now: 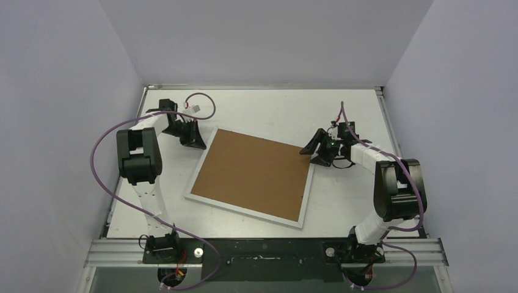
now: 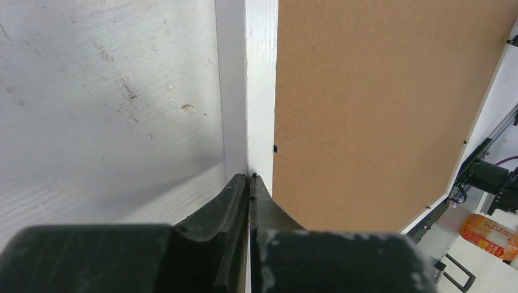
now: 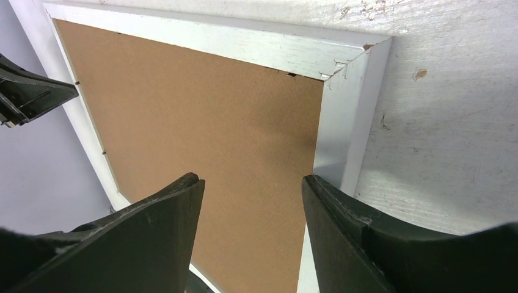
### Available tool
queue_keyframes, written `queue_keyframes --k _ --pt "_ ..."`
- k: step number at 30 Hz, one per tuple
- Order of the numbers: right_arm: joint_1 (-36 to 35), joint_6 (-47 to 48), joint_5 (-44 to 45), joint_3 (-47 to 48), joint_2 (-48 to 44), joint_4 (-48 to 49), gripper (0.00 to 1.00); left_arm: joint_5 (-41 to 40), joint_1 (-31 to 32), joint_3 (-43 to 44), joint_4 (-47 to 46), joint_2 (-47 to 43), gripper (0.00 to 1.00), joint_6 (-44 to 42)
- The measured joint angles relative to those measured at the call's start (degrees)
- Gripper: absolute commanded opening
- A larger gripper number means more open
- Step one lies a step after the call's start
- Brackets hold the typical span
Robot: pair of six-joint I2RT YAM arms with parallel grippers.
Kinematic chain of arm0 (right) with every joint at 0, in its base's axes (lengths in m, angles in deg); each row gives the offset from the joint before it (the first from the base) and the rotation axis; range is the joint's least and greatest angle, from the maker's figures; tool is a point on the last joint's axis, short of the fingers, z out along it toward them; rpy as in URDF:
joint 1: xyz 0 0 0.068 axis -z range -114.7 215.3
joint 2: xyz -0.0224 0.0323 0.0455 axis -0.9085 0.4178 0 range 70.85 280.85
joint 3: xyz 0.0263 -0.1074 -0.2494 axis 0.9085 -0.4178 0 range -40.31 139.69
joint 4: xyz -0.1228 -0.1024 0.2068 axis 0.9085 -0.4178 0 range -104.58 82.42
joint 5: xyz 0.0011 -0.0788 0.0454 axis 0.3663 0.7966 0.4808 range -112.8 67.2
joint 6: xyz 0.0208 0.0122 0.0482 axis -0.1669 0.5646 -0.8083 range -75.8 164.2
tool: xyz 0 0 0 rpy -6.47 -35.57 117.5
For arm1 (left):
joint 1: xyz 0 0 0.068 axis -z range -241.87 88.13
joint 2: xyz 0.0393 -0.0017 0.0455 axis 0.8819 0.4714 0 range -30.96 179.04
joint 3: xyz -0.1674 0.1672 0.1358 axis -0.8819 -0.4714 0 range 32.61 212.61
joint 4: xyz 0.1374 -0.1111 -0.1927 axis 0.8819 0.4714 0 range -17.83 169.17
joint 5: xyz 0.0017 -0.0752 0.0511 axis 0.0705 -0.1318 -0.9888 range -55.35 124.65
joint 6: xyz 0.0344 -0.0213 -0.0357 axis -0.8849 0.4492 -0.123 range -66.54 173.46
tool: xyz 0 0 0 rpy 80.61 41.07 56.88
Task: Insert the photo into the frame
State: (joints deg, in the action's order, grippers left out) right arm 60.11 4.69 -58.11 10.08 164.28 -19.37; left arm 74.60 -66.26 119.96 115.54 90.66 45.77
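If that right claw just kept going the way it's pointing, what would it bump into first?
Most likely the brown backing board lying inside the white frame. The right gripper points down at it, jaws open, beside the frame's corner; how high above is unclear.

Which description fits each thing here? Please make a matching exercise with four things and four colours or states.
Things:
1. frame
2. backing board
3. left tool
4. right tool

Descriptions:
A. open
B. brown
C. shut
D. white

Pairs: 1-D; 2-B; 3-C; 4-A
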Motion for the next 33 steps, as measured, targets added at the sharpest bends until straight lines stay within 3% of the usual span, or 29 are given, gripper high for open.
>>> queue_keyframes --k 24,33 --pt "-4.7 1.8 8.6 3.0 0.3 -4.2 0.60 0.0 0.0 0.0 0.0 0.0 0.00 0.0" --pt "-10.0 3.5 12.9 6.4 3.3 -4.9 0.59 0.0 0.0 0.0 0.0 0.0 0.00 0.0"
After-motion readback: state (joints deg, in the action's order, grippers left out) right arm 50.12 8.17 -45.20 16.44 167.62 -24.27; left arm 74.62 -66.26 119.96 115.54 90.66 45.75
